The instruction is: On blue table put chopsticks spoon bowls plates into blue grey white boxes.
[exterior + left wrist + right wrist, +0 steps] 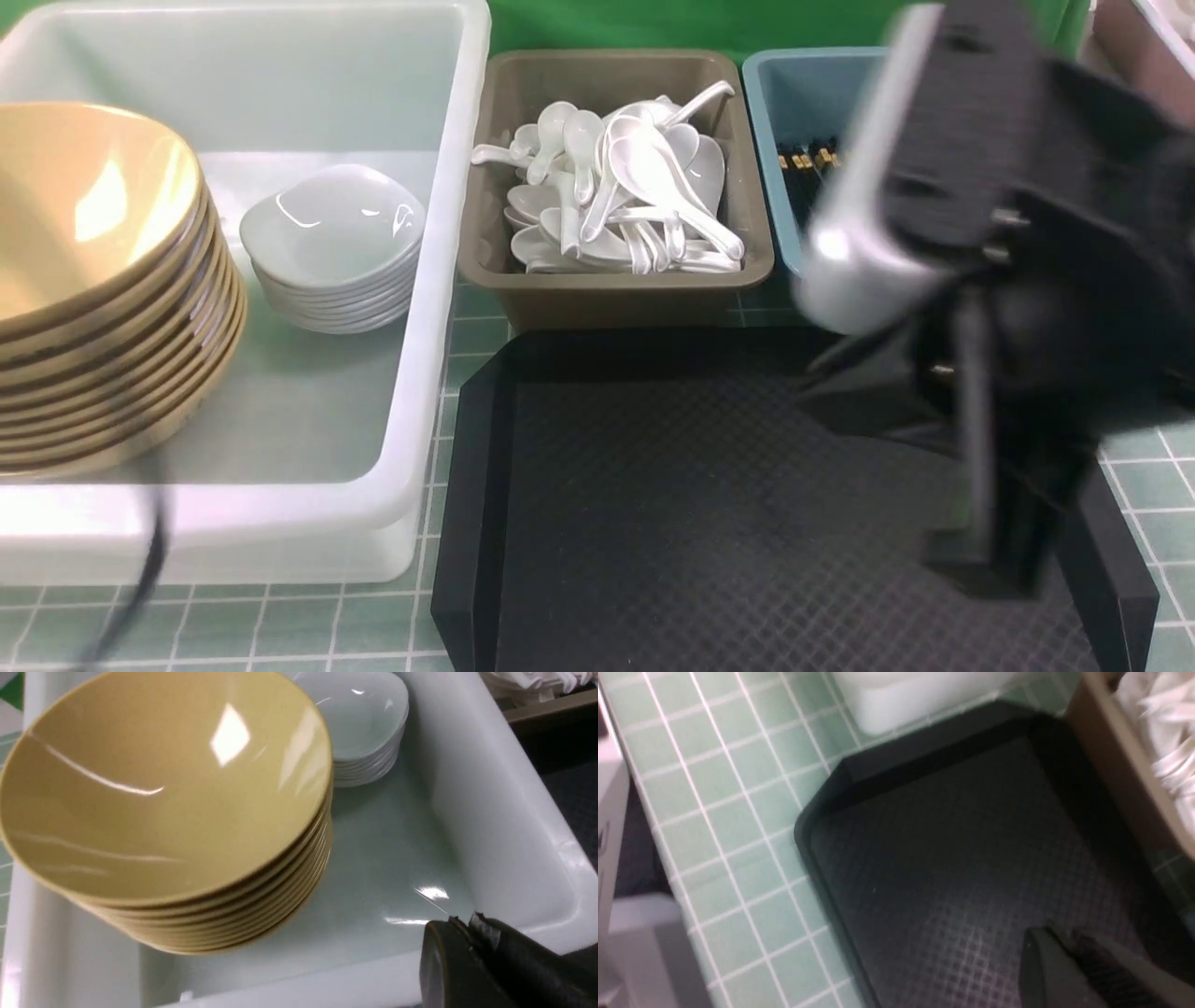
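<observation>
Left hand (462, 922) was seen from its own wrist camera with its two dark fingers pressed together and nothing between them, poised over a corner of the white box (448, 187). Right hand (1057, 935) hung above the black tray (700, 504), over its right-hand part, and its fingers also looked closed on each other and empty, though motion blur softened the view. In the front view the white box, large and translucent, stood at the left of the pale green tiled tabletop (280, 616). Inside it, a tall stack of mustard-yellow bowls (84, 215) filled the left side, leaning slightly, and a shorter stack of small white plates (331, 224) sat just beside them toward the back. To the right of the white box stood the grey box (616, 299), heaped with a jumble of white spoons (635, 187). Further right again stood the blue box (766, 112), partly hidden behind the blurred right arm; the gold-banded ends of black chopsticks (808, 163) showed inside it. The black tray, with a textured floor and cut corners, lay on the tabletop in front of the grey and blue boxes, just beside the white box, and no dishes showed on the part of it in view.
</observation>
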Motion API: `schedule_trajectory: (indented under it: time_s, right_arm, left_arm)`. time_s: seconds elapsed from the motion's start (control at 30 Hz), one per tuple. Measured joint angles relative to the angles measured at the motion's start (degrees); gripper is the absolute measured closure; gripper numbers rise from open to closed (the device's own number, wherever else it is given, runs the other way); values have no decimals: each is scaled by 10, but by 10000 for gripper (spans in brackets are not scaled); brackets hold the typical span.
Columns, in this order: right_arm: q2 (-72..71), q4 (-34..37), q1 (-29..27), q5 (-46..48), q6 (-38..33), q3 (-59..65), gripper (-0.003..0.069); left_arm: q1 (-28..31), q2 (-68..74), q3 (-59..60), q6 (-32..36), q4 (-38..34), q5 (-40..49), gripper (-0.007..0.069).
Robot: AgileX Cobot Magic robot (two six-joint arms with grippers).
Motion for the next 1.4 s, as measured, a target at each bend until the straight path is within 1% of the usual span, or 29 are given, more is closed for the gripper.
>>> schedule_trajectory:
  time_s: [0.1, 0.2, 0.23, 0.37, 0.57, 0.67, 0.9, 1.3, 1.37, 1.4]
  right_arm:
    - [-51, 6, 0, -54, 0, 44, 559]
    - [-113, 25, 0, -118, -4, 92, 559]
    - [-117, 27, 0, -122, -4, 95, 559]
    - [-179, 42, 0, -198, -5, 153, 559]
    - [-264, 49, 0, -287, -6, 232, 559]
    - [-280, 50, 0, -286, -5, 243, 556]
    - [-281, 51, 0, -253, -5, 246, 552]
    - [-282, 50, 0, -251, -5, 249, 543]
    - [-289, 39, 0, -265, -2, 261, 560]
    - [-300, 23, -3, -289, 11, 280, 593]
  left_arm:
    - [0, -103, 95, -43, 17, -43, 622]
    - [0, -175, 154, -64, 17, -61, 622]
    - [0, -178, 154, -65, 17, -62, 622]
    - [0, -233, 196, -62, 19, -79, 622]
    - [0, -246, 199, -61, 18, -80, 622]
    - [0, -246, 199, -61, 18, -77, 622]
    - [0, -246, 199, -61, 18, -76, 622]
    - [0, -246, 199, -61, 18, -76, 622]
    - [0, -246, 199, -61, 18, -76, 622]
    - [0, -246, 199, -61, 18, -76, 622]
